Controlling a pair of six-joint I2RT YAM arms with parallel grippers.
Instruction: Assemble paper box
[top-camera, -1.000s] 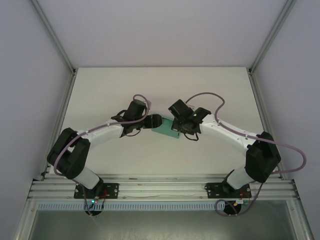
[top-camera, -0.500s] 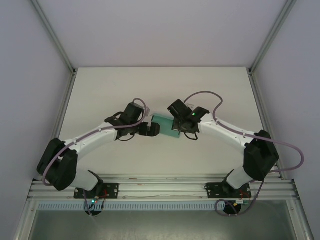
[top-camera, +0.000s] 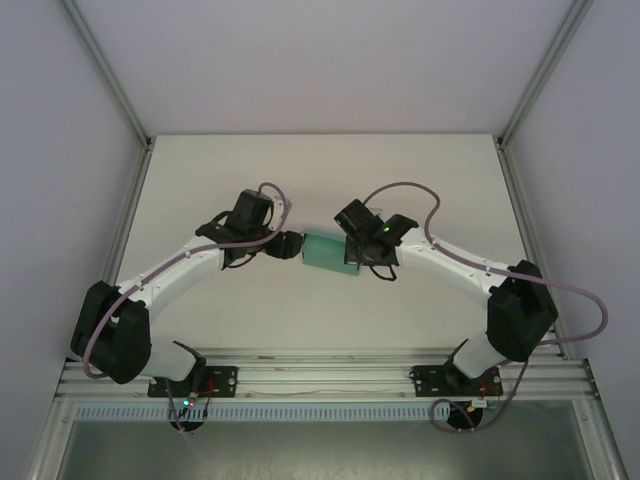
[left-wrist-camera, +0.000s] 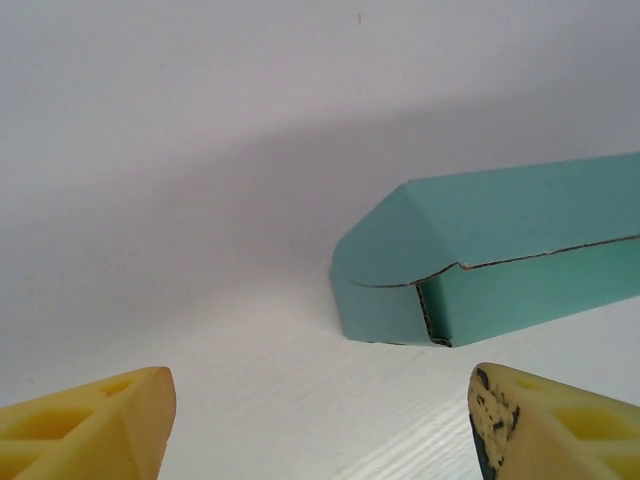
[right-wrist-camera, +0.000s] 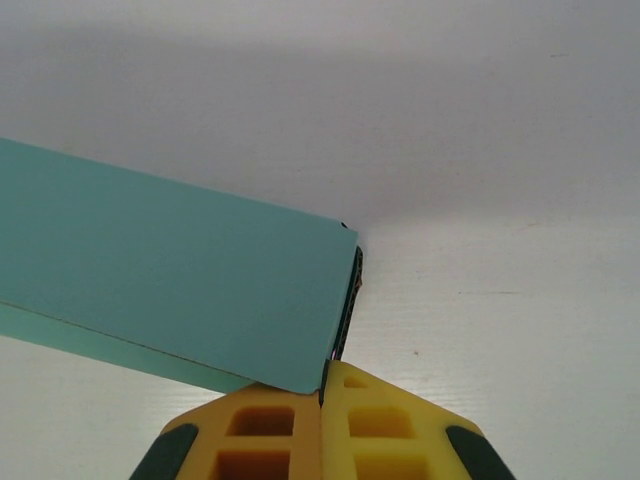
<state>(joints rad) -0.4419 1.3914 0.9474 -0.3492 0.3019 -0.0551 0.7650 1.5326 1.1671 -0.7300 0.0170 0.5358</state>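
table: white, faint wood grain | walls: pale grey panels | near rail: slotted, perhaps aluminium

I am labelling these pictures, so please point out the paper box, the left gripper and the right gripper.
paper box (left-wrist-camera: 520, 215), left wrist view, on its top face.
left gripper (top-camera: 288, 245), top external view, between its fingertips.
right gripper (right-wrist-camera: 322, 405), right wrist view, where its shut fingers meet.
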